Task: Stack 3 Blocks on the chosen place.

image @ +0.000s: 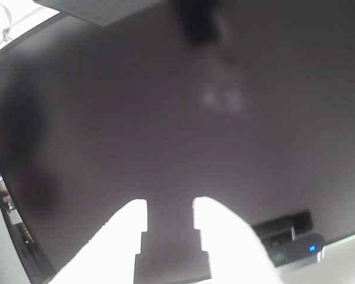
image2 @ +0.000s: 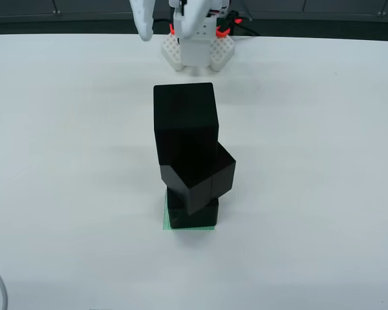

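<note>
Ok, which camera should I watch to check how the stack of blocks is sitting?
Use the view from above: the stack of blocks stands three high on the green striped patch, with the middle block twisted. The view that rides on the hand faces a blurred dark panel, not the stack.

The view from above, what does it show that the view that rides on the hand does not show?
Only the view from above shows the three blocks stacked on the green striped patch, the middle one turned, and the white table. Only the riding view shows a big dark blurred surface and a small device with a blue light. Both show the white hand, open and empty.
</note>
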Controlling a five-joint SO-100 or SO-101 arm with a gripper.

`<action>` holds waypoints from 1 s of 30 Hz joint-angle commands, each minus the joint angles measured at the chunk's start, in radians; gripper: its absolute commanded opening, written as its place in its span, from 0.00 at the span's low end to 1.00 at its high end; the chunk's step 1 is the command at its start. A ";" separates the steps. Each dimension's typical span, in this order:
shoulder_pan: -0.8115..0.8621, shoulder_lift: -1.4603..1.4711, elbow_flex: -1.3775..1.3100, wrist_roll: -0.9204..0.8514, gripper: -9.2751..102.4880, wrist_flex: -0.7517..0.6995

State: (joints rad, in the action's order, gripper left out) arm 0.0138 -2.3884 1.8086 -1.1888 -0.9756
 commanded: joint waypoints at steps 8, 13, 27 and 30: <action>0.005 -0.318 0.138 0.767 0.08 0.092; -0.008 -0.494 0.417 0.997 0.08 0.089; -0.029 -0.727 0.925 1.166 0.08 0.160; -0.031 -0.758 0.985 1.192 0.08 0.152</action>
State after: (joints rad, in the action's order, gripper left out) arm -0.0077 -3.1140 2.7642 -0.0138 -0.8376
